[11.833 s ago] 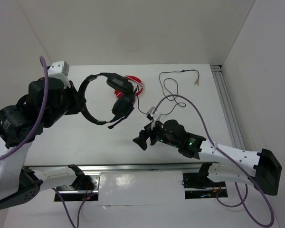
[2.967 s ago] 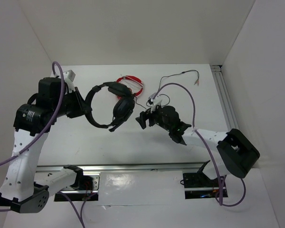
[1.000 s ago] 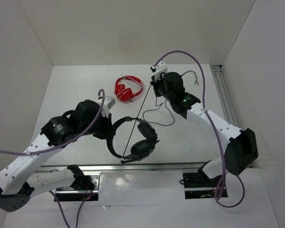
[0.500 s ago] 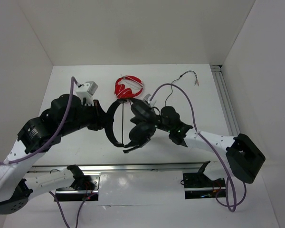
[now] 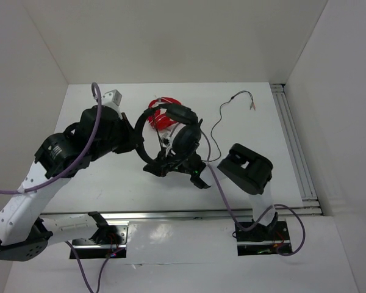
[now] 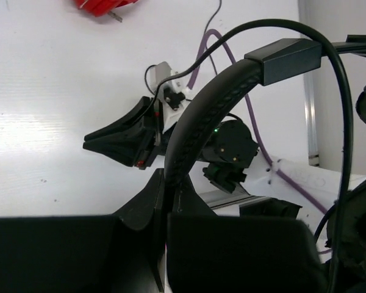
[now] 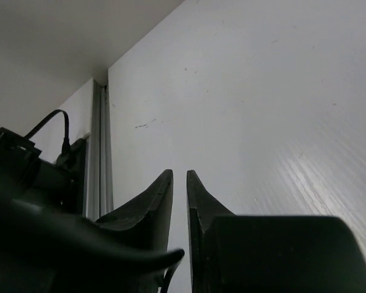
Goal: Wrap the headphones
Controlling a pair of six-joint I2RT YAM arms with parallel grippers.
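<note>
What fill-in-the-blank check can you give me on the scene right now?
The left claw is shut on the ___ of the black headphones.
The smaller headphones behind them are ___.
The loose end of the cable lies toward the far ___ corner of the table.
Between the fingertips of the right claw is ___.
Missing: headband; red; right; nothing.

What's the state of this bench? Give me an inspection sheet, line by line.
Surface: white table.
Job's things: black headphones held up by the headband.
Clutter: red headphones lying behind them.
Grippers: left gripper shut on the headband; right gripper slightly open, empty, at the headphones' near side.
Cables: headphone cable trails loose toward the far right; purple robot cables on both arms.
Surroundings: white walls, metal rail along the right edge.
</note>
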